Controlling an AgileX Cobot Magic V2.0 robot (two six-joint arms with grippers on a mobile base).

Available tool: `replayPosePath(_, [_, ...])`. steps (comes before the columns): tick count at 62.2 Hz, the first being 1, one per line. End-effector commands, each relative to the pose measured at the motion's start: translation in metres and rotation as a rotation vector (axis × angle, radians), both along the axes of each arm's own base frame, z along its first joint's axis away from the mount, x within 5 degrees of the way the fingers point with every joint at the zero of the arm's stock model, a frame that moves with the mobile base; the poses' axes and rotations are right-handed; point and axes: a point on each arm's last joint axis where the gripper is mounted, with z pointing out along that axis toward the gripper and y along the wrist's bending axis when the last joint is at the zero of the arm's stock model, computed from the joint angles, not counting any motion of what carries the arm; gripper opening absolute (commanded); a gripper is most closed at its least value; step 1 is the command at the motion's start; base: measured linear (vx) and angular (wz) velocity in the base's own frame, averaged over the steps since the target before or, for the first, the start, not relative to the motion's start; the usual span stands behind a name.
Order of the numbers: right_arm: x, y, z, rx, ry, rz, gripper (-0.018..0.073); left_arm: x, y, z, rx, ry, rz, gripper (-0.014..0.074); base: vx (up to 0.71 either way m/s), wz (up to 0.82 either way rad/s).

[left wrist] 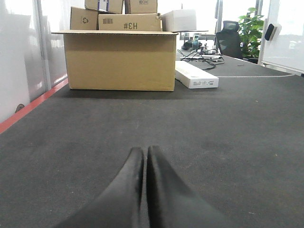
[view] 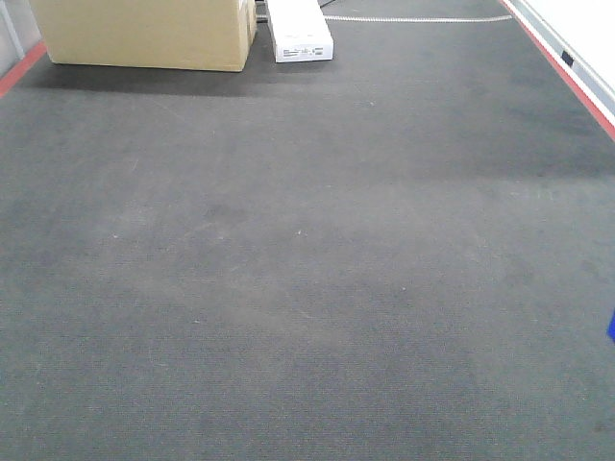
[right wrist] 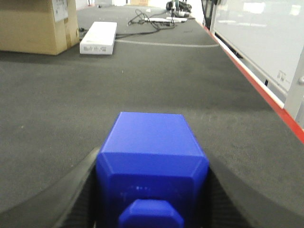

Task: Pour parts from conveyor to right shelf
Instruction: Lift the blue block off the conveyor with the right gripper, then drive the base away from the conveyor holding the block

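While my R fingers point(right wrist: 71, 194) clamp blue part point(right wrist: 151, 142) over conveyor point(right wrist: 142, 80), L fingers point(left wrist: 130, 190) sit pressed together, empty. Grasp looks done; next I reckon: carry to rt shelf (not in view), tip out.

A blue block point(right wrist: 152, 147) clamped between fingers point(right wrist: 71, 190) over conveyor point(right wrist: 142, 85).

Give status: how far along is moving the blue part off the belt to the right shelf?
Done: right end effector clamps the blue part. In hand: part is over the conveyor, lifted or not unclear; left end effector is shut, empty. Left: carry to the shelf and pour; no shelf in view.
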Motion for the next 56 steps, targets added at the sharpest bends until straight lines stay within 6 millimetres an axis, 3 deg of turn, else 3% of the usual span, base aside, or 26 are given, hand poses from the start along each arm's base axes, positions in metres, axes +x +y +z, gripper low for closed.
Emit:
replayPosePath(1, [0.0011,-0.0008,0.0174,-0.009,-0.121,-0.007,-0.0009,0.0000,0.0000,-0.0027,-0.010,-0.056,-0.001,-0.0006,0.00,0.00])
replayPosePath(56, [0.0015,-0.0007,0.0147,-0.002,-0.112,-0.007,-0.0009,0.0000,0.0000,-0.0027,-0.010,-0.056,-0.001,-0.0006,0.00,0.00])
